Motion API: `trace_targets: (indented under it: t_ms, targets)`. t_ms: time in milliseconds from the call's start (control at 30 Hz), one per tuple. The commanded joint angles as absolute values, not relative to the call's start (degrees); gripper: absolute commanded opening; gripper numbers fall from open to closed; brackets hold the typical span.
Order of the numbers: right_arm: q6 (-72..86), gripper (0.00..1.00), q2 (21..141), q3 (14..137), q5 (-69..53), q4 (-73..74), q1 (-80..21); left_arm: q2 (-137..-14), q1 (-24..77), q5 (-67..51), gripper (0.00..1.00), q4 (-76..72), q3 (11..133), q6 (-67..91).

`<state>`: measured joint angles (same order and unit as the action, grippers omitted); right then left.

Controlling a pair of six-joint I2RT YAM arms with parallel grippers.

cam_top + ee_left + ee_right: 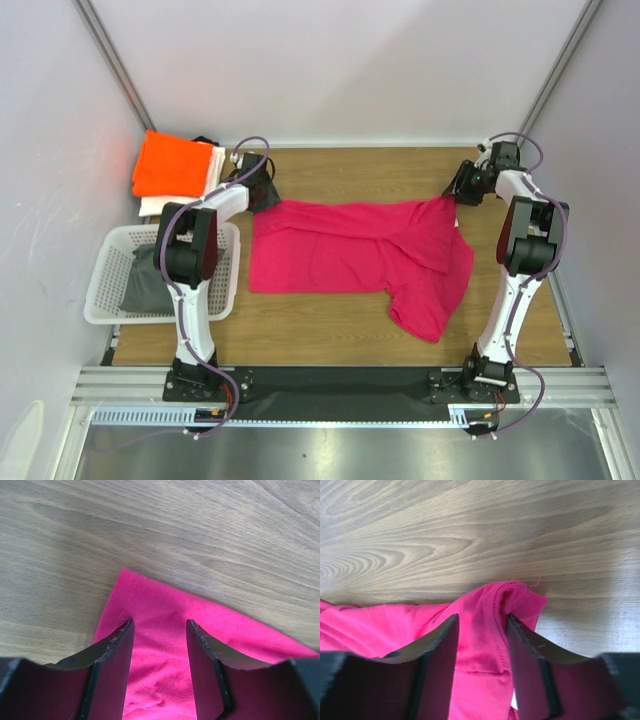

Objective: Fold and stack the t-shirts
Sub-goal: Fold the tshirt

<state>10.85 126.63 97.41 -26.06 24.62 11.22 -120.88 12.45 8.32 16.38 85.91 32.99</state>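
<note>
Top view: the magenta t-shirt (340,250) lies spread across the middle of the wooden table (340,170), its right side doubled over in a slanted flap. The left gripper (262,195) and right gripper (458,195) sit at its two far corners, probably to square that edge. The orange t-shirt (175,165) rests folded on the white t-shirt (150,205) at the far-left corner.

Left wrist: the jaws stand apart, straddling a flat, stitched corner without pinching it.

Right wrist: the jaws are likewise parted around a soft, curled hem (520,592).
</note>
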Motion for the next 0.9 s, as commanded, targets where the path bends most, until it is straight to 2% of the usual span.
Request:
trace_targets:
  t_ms: [0, 33, 67, 133, 167, 233, 600, 867]
  targets:
    - [9.14, 0.47, 127.09, 98.97, -24.61, 25.14, 11.25, -121.64, 12.22, 7.56, 0.52, 15.03, 85.52, 32.96]
    - [9.14, 0.43, 127.26, 99.05, -24.52, 25.14, 11.25, -121.73, 12.22, 7.56, 0.52, 15.12, 85.69, 32.96]
    - [9.23, 0.35, 127.35, 99.05, -24.43, 25.14, 11.25, -121.82, 12.22, 7.56, 0.52, 15.2, 85.69, 32.96]
    - [9.23, 0.24, 127.44, 98.97, -24.35, 25.22, 11.25, -121.9, 12.22, 7.56, 0.52, 15.38, 85.78, 32.96]
    - [9.05, 0.12, 127.35, 98.96, -24.17, 25.22, 11.34, -121.99, 12.22, 7.65, 0.51, 15.55, 85.78, 33.13]
    - [8.97, 0.0, 126.65, 98.96, -23.04, 25.75, 11.34, -121.99, 12.22, 8.0, 0.52, 15.64, 85.78, 33.31]
    - [8.52, 0.0, 121.12, 94.22, -22.32, 25.14, 16.34, -123.05, 11.95, 8.26, 0.5, 15.91, 86.13, 35.33]
    - [9.32, 0.0, 121.64, 93.43, -25.49, 24.17, 16.61, -123.14, 11.87, 7.82, 0.5, 15.47, 86.83, 33.67]
